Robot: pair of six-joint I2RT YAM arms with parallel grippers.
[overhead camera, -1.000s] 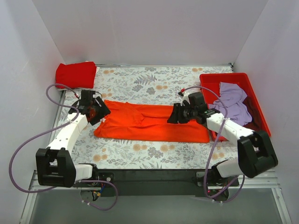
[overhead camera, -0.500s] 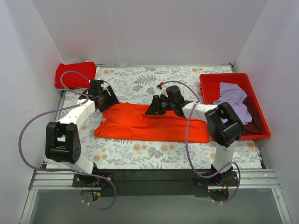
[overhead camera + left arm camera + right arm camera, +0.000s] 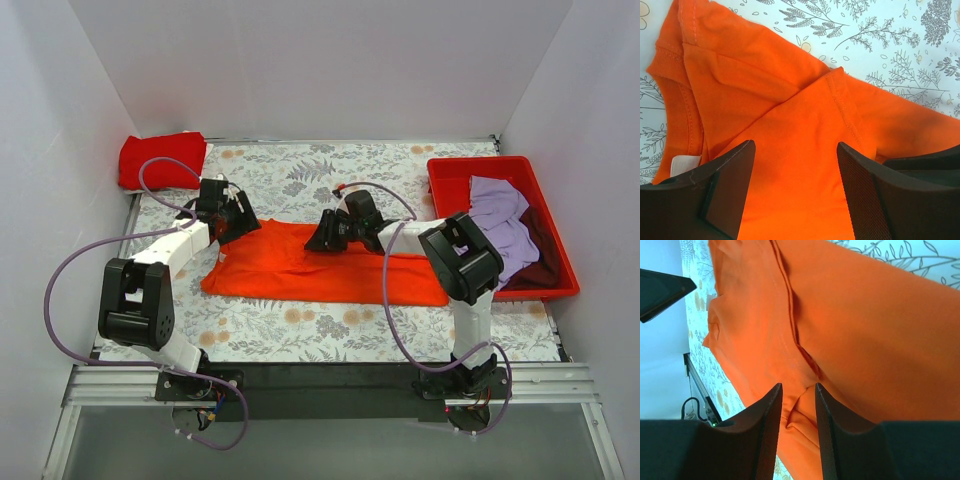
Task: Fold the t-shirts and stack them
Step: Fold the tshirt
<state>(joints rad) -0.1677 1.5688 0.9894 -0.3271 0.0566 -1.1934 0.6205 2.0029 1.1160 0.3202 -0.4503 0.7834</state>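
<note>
So the orange t-shirt (image 3: 320, 268) is lying spread out flat across the middle of the floral table (image 3: 330, 170), long side running left to right, and both arms are reaching in over its far edge. The left gripper (image 3: 240, 222) is at the far left corner of it, up by the neck. From the left wrist view its jaws are spread wide over the cloth (image 3: 805, 115), nothing between them but flat fabric underneath, so it's got hold of nothing. You can see the collar (image 3: 665, 75) and a little white label (image 3: 685, 162) just off to the left of its left finger. The right gripper (image 3: 318, 238) is near the middle of the far edge. In its own wrist view the right gripper (image 3: 797, 387) has its jaws pulled in to a narrow slot, and a puckered ridge of the orange cloth (image 3: 880, 340) runs right into that slot. Honestly can't tell if the pads are actually biting it or just sitting around it. The red t-shirt (image 3: 160, 160) sits folded in the far left corner, well apart from the orange one. The lavender t-shirt (image 3: 500, 215) and maroon t-shirt (image 3: 545, 250) are heaped in the red bin (image 3: 480, 160) on the right.
</note>
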